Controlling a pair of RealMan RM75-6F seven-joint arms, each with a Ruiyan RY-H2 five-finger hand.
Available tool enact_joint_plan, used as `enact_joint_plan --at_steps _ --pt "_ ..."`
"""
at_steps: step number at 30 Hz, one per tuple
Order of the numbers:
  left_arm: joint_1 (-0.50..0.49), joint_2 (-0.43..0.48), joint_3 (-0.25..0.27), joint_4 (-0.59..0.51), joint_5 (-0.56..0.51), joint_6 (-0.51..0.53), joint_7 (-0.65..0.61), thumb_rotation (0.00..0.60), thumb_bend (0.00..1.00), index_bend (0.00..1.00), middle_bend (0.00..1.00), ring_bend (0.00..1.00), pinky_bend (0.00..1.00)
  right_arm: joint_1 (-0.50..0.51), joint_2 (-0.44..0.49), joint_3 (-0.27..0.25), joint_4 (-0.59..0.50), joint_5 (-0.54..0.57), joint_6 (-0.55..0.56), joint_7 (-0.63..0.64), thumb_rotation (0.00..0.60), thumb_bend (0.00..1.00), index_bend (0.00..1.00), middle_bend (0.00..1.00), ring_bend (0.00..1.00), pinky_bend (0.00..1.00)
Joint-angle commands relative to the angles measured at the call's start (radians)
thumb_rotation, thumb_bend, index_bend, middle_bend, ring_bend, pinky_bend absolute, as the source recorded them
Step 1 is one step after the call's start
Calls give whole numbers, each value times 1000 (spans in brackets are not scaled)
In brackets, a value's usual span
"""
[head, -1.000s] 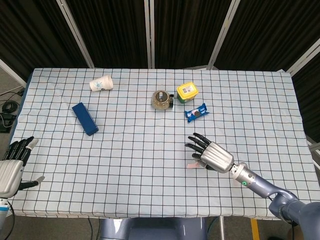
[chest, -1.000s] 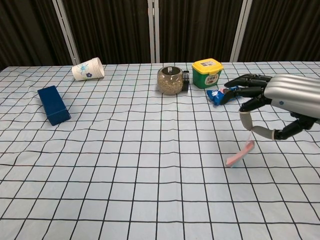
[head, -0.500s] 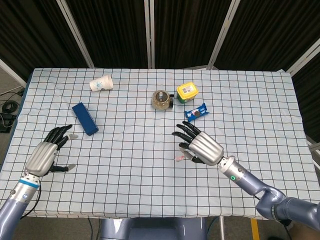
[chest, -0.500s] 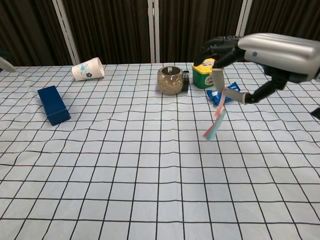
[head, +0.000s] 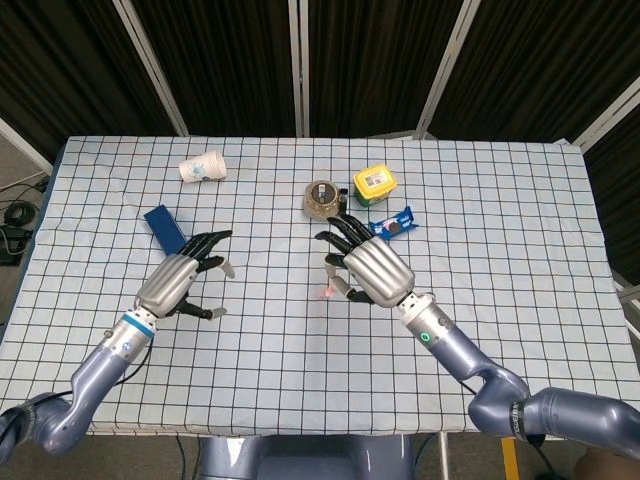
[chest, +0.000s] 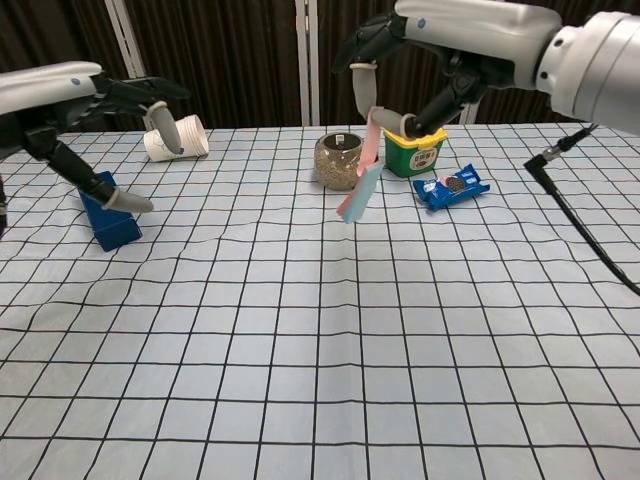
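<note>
My right hand (head: 370, 268) is raised over the middle of the checked table and pinches a thin pink and light-blue packet (chest: 360, 188) by its top; the packet hangs down in front of the glass jar (chest: 340, 160). In the head view only the packet's pink tip (head: 327, 292) shows below the hand. My left hand (head: 180, 282) hovers over the left half of the table with its fingers spread and nothing in it, close to the dark blue box (head: 168, 237). In the chest view the left hand (chest: 70, 95) is above that box (chest: 107, 208).
A paper cup (head: 203, 166) lies on its side at the back left. Behind the right hand stand the jar (head: 322, 198) and a yellow-lidded green tub (head: 374, 184), with a blue snack pack (head: 392, 225) beside them. A black cable (chest: 580, 235) runs at the right.
My right hand has lifted the pink packet off the cloth and carried it left toward the table's middle. My left hand has come in from the left edge, up beside the blue box.
</note>
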Motion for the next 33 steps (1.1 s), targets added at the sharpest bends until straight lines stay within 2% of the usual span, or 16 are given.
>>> enact_joint_plan --at_steps 1,14,24,28,33 --pt "-29 -40 -15 6 -46 -27 7 600 8 452 0 0 0 10 -16 21 -22 38 -17 -36 600 434 713 171 0 1" --pt "-105 -188 -27 21 -213 -73 124 600 118 482 0 0 0 10 -39 40 -69 112 -26 -101 600 434 718 167 0 1" --pt "-141 -243 -45 7 -320 -71 194 600 125 503 0 0 0 14 -42 48 -97 122 -28 -122 600 434 718 167 0 1" --pt "-149 -266 -50 9 -355 -60 214 600 179 512 0 0 0 12 -46 46 -98 119 -27 -120 600 434 718 167 0 1" --pt "-175 -301 -58 11 -388 -51 259 600 188 513 0 0 0 10 -53 46 -109 118 -26 -113 600 434 718 167 0 0"
